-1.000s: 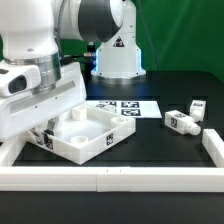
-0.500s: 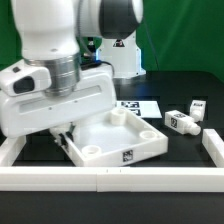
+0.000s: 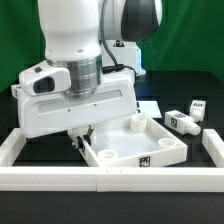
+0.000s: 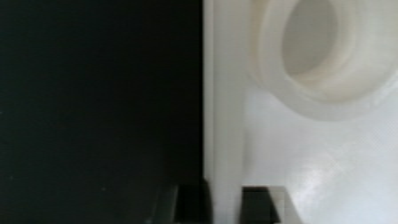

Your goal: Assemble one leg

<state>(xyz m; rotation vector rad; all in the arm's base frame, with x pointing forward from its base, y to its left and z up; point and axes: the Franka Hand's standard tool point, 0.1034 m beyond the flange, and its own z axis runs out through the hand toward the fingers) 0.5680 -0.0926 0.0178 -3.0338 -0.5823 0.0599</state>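
Note:
Two legs lie on the black table at the exterior view's right: one leg [image 3: 180, 121] nearer, a second leg [image 3: 197, 108] just behind it, both small white pegs with marker tags. My gripper [image 3: 80, 139] is far from them, low at the near-left corner of the large flat white square panel [image 3: 140, 152]. In the wrist view my gripper [image 4: 228, 205] has one dark finger [image 4: 192, 206] outside and the other inside the square panel's wall [image 4: 221, 120], closed on it. A round corner socket [image 4: 329, 50] shows beyond. The grip shows below the bulky hand in the exterior view.
Long white border rails frame the work area: a front rail [image 3: 110, 181], a left rail [image 3: 14, 150] and a right rail [image 3: 213, 146]. The marker board [image 3: 149, 105] lies behind the square panel, mostly hidden by my arm. The robot base stands at the back.
My arm has swung toward the exterior view's right, and the square panel has slid and turned with it, ending closer to the two legs.

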